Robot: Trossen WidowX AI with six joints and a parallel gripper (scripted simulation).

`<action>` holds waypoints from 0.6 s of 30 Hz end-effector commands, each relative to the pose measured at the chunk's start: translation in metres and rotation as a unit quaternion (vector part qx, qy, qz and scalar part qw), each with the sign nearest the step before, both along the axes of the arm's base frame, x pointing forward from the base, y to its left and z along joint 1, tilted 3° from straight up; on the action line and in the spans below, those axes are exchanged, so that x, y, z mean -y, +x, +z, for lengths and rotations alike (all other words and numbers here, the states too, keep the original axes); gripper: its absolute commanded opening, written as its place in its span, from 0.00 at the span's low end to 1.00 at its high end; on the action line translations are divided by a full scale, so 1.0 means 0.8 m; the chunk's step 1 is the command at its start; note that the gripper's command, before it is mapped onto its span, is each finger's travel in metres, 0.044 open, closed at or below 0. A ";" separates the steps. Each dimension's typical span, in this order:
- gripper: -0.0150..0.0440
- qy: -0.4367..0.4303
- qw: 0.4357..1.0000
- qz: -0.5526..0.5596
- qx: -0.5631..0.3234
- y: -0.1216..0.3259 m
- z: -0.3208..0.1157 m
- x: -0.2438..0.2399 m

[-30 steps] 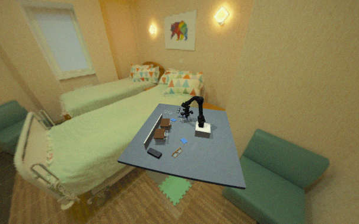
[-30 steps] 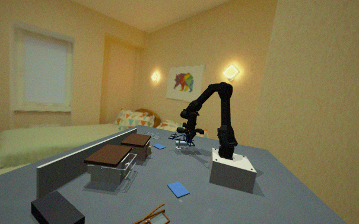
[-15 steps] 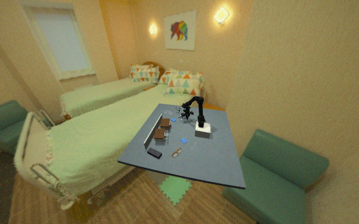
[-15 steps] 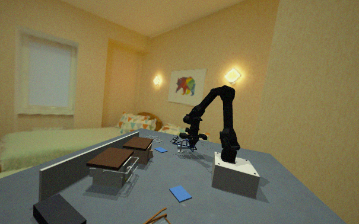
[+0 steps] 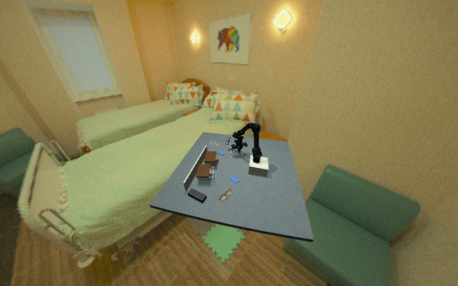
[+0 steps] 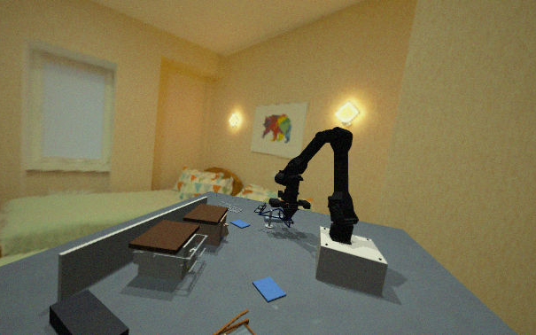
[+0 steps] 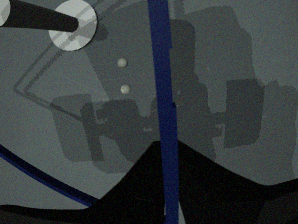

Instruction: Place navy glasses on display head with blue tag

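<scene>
My gripper (image 5: 239, 150) (image 6: 290, 215) (image 7: 165, 148) is shut on the navy glasses (image 7: 162, 75). One navy bar runs up between the fingertips in the wrist view. The glasses hang above the table beside a small pale stand (image 6: 269, 226) (image 7: 86, 35), well to the right of both display heads. The nearer brown-topped head (image 5: 204, 170) (image 6: 165, 235) has clear wire-framed glasses on its front. The farther brown-topped head (image 5: 210, 156) (image 6: 205, 214) shows no glasses, and its nose sticks out. A tag on either head cannot be made out.
A pale upright panel (image 5: 195, 166) (image 6: 116, 249) stands behind the heads. Blue squares lie near the far head (image 5: 221, 153) (image 6: 239, 223) and nearer the front (image 5: 235, 179) (image 6: 268, 289). A black case (image 5: 197, 195) (image 6: 87, 315) and orange-brown glasses (image 5: 221, 197) lie at the front.
</scene>
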State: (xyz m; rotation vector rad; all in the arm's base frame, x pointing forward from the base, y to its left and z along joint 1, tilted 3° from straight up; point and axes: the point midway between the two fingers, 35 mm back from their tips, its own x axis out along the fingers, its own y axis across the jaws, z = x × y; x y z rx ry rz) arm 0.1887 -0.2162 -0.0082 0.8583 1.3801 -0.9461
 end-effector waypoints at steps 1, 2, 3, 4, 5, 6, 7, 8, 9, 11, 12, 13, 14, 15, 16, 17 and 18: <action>0.25 -0.001 1.000 0.001 -0.001 -0.003 0.000 -0.001; 0.25 -0.001 1.000 0.001 -0.001 -0.004 0.000 -0.002; 0.25 -0.001 1.000 0.001 -0.001 -0.005 0.000 -0.002; 0.25 -0.001 1.000 0.001 -0.001 -0.005 0.000 -0.002; 0.25 -0.001 1.000 0.001 -0.001 -0.006 0.000 -0.003; 0.25 -0.001 1.000 0.001 -0.001 -0.007 0.000 -0.003; 0.25 -0.001 1.000 0.001 -0.001 -0.007 0.000 -0.004; 0.25 -0.001 1.000 0.001 -0.001 -0.008 0.000 -0.004; 0.25 -0.001 1.000 0.001 -0.001 -0.008 0.000 -0.005; 0.25 -0.001 1.000 0.001 -0.001 -0.010 0.000 -0.005; 0.25 -0.001 1.000 0.001 -0.001 -0.010 0.000 -0.006; 0.25 -0.001 1.000 0.001 -0.001 -0.011 0.000 -0.006; 0.25 -0.001 1.000 0.001 -0.001 -0.011 0.000 -0.007; 0.25 -0.001 1.000 0.001 -0.001 -0.012 0.000 -0.007; 0.25 -0.001 1.000 0.001 -0.001 -0.012 0.000 -0.008; 0.25 -0.001 1.000 0.001 -0.001 -0.013 0.000 -0.008; 0.25 -0.001 1.000 0.001 -0.001 -0.014 0.000 -0.009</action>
